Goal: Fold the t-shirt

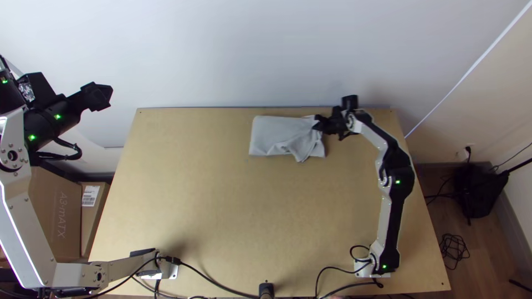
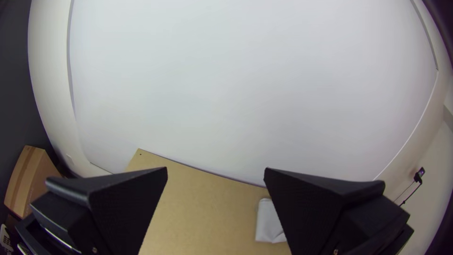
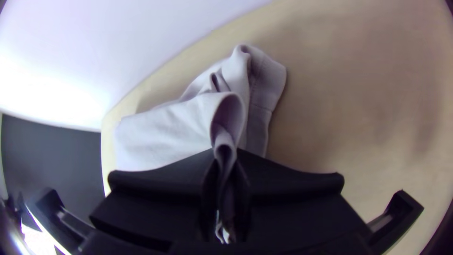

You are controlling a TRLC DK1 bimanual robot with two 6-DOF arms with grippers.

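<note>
Near the table's far edge lies the grey t-shirt (image 1: 284, 136), folded into a compact bundle with uneven, bunched folds toward its right side. My right gripper (image 1: 317, 123) is at the bundle's right end. In the right wrist view my right gripper (image 3: 225, 158) is shut on a raised fold of the t-shirt (image 3: 165, 130). My left gripper (image 1: 105, 95) is held off the table's far left side, away from the cloth. In the left wrist view my left gripper (image 2: 215, 172) stands open, and part of the t-shirt (image 2: 270, 222) is visible beside one finger.
The bare wooden table (image 1: 221, 205) stretches in front of the cloth, with a white wall (image 1: 238, 50) behind it. Black cables (image 1: 216, 284) run along the near edge. Cardboard boxes (image 1: 58, 216) stand left of the table.
</note>
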